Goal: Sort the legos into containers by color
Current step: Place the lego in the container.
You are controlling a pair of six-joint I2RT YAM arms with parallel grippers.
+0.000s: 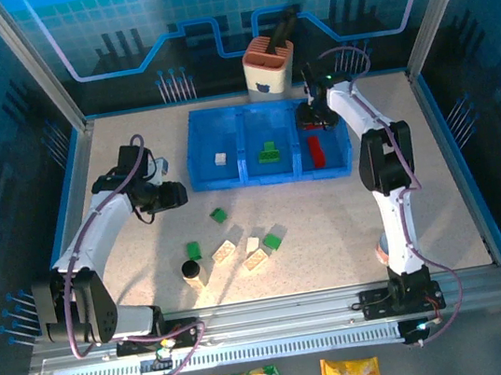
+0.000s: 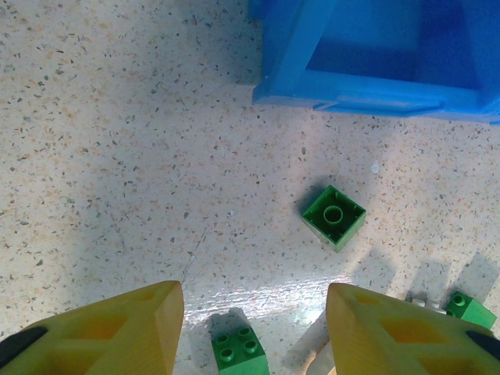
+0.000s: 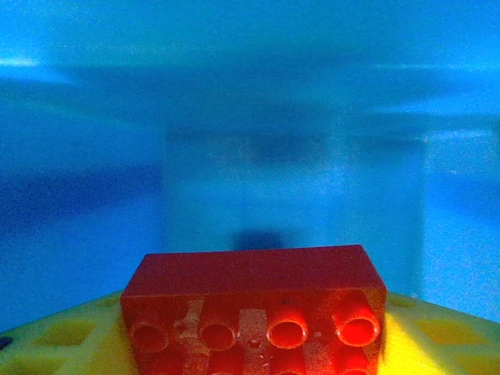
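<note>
The blue three-compartment tray (image 1: 272,177) holds a cream lego (image 1: 220,158) on the left, a green one (image 1: 269,152) in the middle and a red one (image 1: 317,152) on the right. My right gripper (image 1: 314,118) hangs over the right compartment, shut on a red brick (image 3: 254,301) between its yellow fingers (image 3: 441,336), with blue tray plastic behind. My left gripper (image 1: 172,195) hovers open over the table left of the tray. Below its fingers (image 2: 125,328) lie an upside-down green brick (image 2: 334,216) and a studded green brick (image 2: 239,353). More green and cream legos (image 1: 240,246) lie loose in front of the tray.
A small black cylinder (image 1: 191,270) stands beside the loose bricks. An orange-and-white cup holder (image 1: 268,67) sits behind the tray. The tray's near corner (image 2: 367,86) is just ahead of my left gripper. Blue walls ring the table.
</note>
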